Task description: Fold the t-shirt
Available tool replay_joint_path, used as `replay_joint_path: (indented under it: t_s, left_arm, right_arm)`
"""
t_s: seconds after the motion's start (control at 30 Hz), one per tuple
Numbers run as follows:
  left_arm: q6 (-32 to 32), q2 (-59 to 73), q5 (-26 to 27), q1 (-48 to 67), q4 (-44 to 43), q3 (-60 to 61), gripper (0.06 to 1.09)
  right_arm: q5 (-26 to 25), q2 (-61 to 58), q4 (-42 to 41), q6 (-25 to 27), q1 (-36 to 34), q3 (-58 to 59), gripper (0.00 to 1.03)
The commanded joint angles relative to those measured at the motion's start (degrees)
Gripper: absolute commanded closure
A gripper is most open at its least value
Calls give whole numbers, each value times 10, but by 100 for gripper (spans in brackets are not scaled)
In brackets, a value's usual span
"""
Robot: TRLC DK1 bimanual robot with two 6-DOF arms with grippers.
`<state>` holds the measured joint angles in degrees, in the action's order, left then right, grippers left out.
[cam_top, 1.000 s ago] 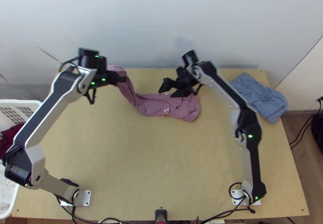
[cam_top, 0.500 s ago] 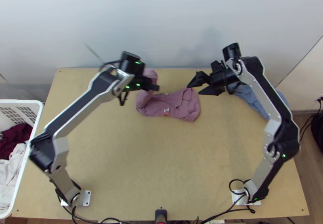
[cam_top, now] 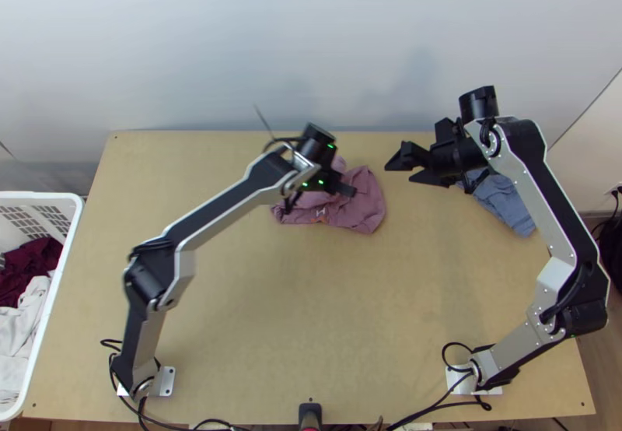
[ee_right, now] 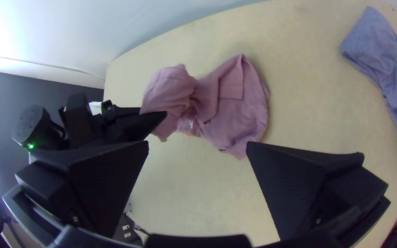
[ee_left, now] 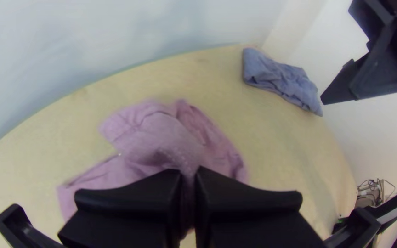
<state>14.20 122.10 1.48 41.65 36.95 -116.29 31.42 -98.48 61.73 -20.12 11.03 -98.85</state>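
"While the shirt (cam_top: pixel 367 205) lies partly bunched on the table's far side (cam_top: pixel 194 151), why does the left claw (ee_left: pixel 188 175) pinch it?"
"Probably to lay that end over. The right claw (ee_right: pixel 197 143) hangs open, apart, likely to leave room."

We note the t-shirt (cam_top: pixel 365 207) partly hidden by the left gripper (cam_top: pixel 344 187), the blue cloth (cam_top: pixel 499 199) partly covered by the right arm (cam_top: pixel 522 141), the basket (cam_top: pixel 47 195) cut by the top view's edge.

T-shirt (cam_top: pixel 364 204) back on table (cam_top: pixel 311 306), basket (cam_top: pixel 75 217) left, apparently a garment (cam_top: pixel 505 201) right
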Motion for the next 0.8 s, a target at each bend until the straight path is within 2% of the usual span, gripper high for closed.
replay_joint_path:
  t_s: [0.0,0.23,0.27,0.33,0.4,0.63,0.77]
  left_arm:
    - [16,86,-2,28,-4,-72,104]
    - [26,151,-4,36,-13,-122,103]
    - [26,154,-4,37,-15,-123,92]
    - [26,156,-4,41,-16,-123,49]
    - [27,154,-3,46,-13,-122,10]
    - [39,72,-3,45,22,-123,10]
    - [50,5,-4,30,83,-121,10]
  right_arm:
    - [-14,32,-10,-3,-14,42,4]
    - [-14,36,-11,-3,-31,54,4]
    - [-14,36,-11,-3,-32,54,4]
    - [-14,36,-12,-4,-33,54,4]
    - [-14,36,-21,-7,-35,56,4]
    - [-14,44,-94,-56,-35,63,4]
    - [-15,36,-113,-59,-11,59,4]
